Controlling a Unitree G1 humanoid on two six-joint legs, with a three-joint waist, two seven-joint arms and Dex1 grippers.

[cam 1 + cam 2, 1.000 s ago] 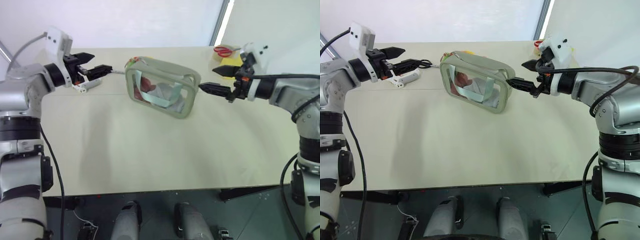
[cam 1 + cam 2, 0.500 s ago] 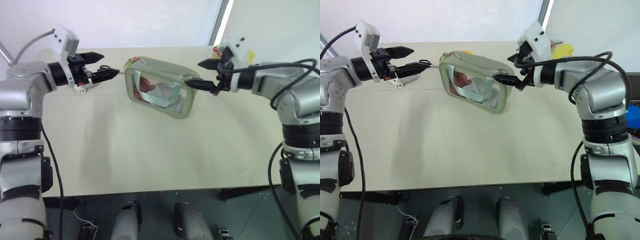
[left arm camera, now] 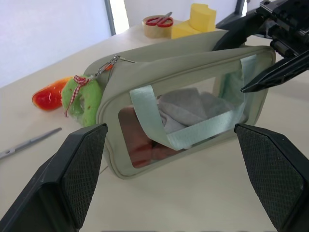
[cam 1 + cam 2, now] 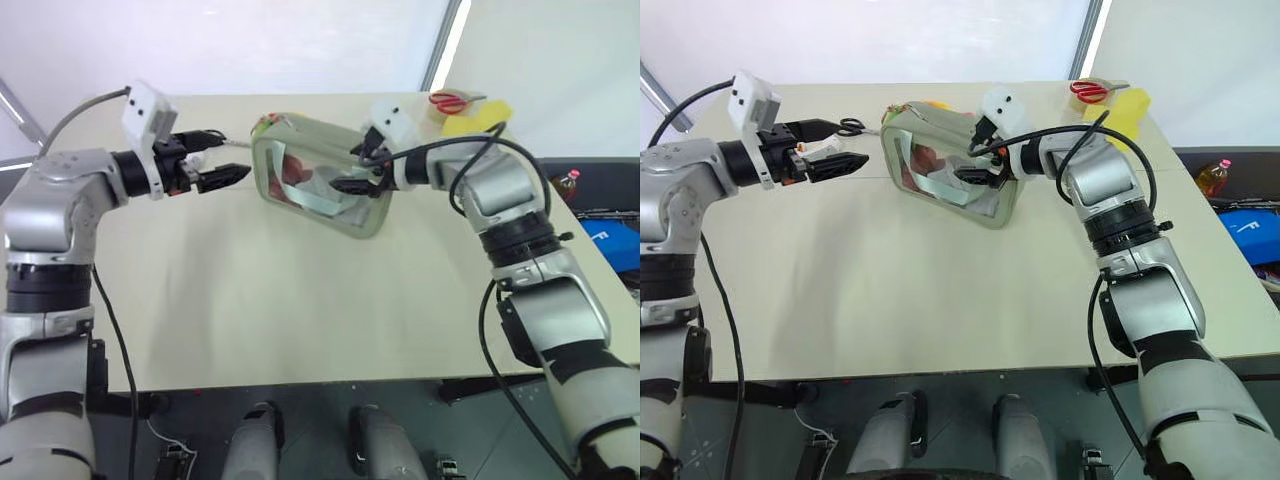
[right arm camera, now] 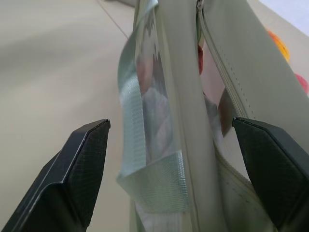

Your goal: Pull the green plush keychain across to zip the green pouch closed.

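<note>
The pouch stood on the table. Its 3 o'clock end was straddled by the spread right gripper, ungrasped. The keychain hung at 9 o'clock, near the released left gripper.

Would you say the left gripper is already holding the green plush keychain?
No, the left gripper stands open, short of the green plush keychain hanging at the green pouch's end.
</note>
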